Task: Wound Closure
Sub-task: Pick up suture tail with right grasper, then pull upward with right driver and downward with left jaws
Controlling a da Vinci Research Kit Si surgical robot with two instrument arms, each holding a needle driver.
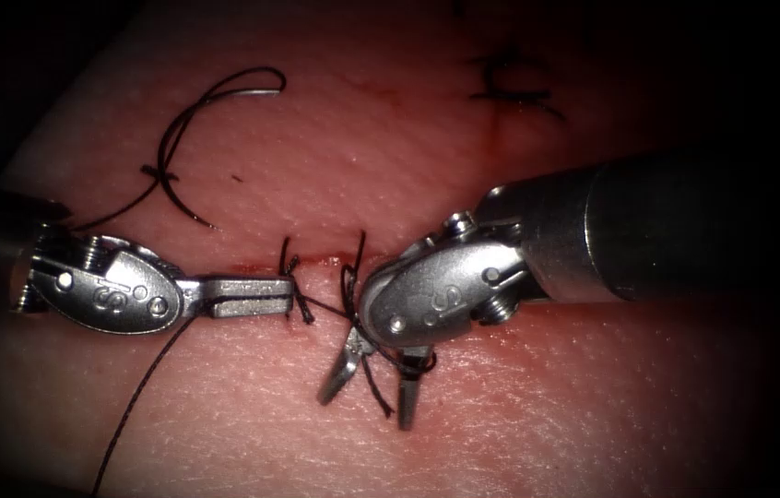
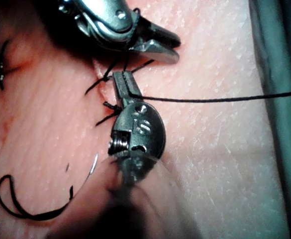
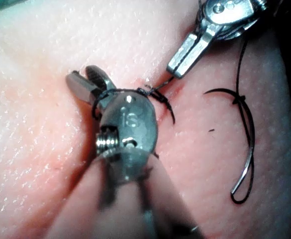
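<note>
My left tool (image 1: 281, 293) is clenched on the thread (image 1: 136, 392) at the cut (image 1: 316, 263); my right tool (image 1: 373, 395) gapes, thread looped around it, grasping nothing. The needle (image 1: 256, 88) lies free on the tissue (image 1: 593, 415), beyond my left tool.

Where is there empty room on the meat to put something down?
Bare tissue lies below the right pincer and its shaft. It is crowded at the cut, where the shut left pincer holds thread beside the open, empty right one. The needle rests loose, upper left.
</note>
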